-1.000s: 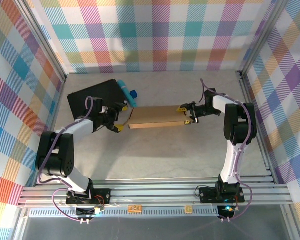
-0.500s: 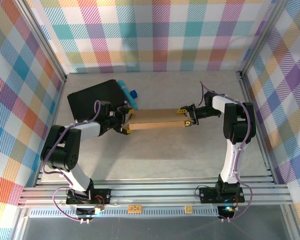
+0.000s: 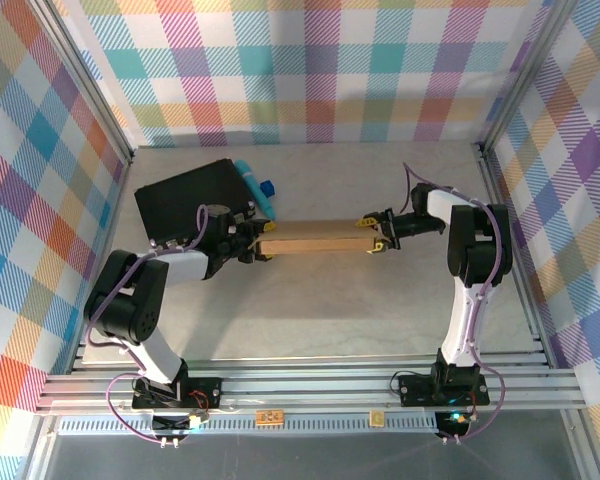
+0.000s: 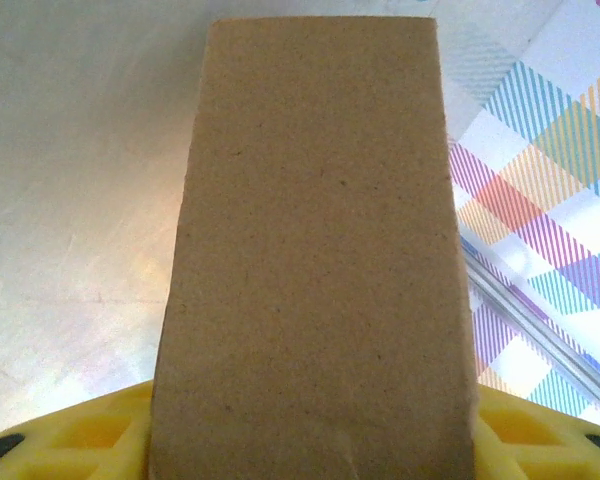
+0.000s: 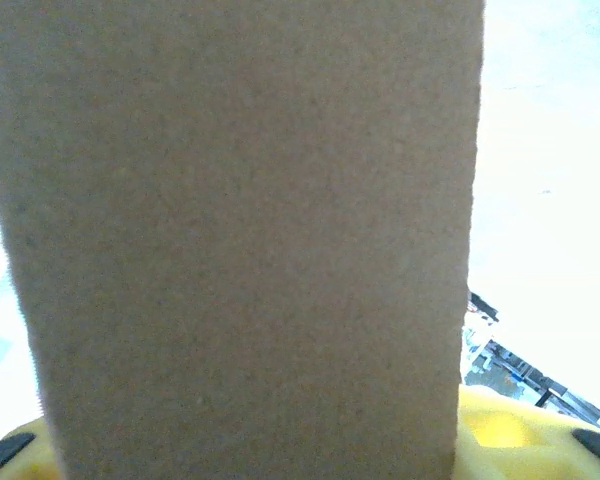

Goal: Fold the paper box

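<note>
The paper box (image 3: 315, 238) is a long brown cardboard strip across the middle of the table, held between both arms. My left gripper (image 3: 261, 241) straddles its left end, and my right gripper (image 3: 372, 235) straddles its right end. Each pair of yellow fingers presses on opposite sides of the cardboard. In the left wrist view the paper box (image 4: 315, 250) runs away from the camera, with yellow fingers (image 4: 70, 440) showing on both sides at the bottom. In the right wrist view the paper box (image 5: 240, 240) hides the fingertips. One yellow finger (image 5: 520, 440) shows at the lower right.
A black case (image 3: 185, 205) lies at the back left, close behind my left arm. A cyan tube with a small blue block beside it rests along the case's right edge, just behind the box's left end. Plaid walls and metal posts close off the table.
My left gripper moved right to the box's left end and narrowed around it. The box now looks narrower from above. My right gripper stayed at the right end.
</note>
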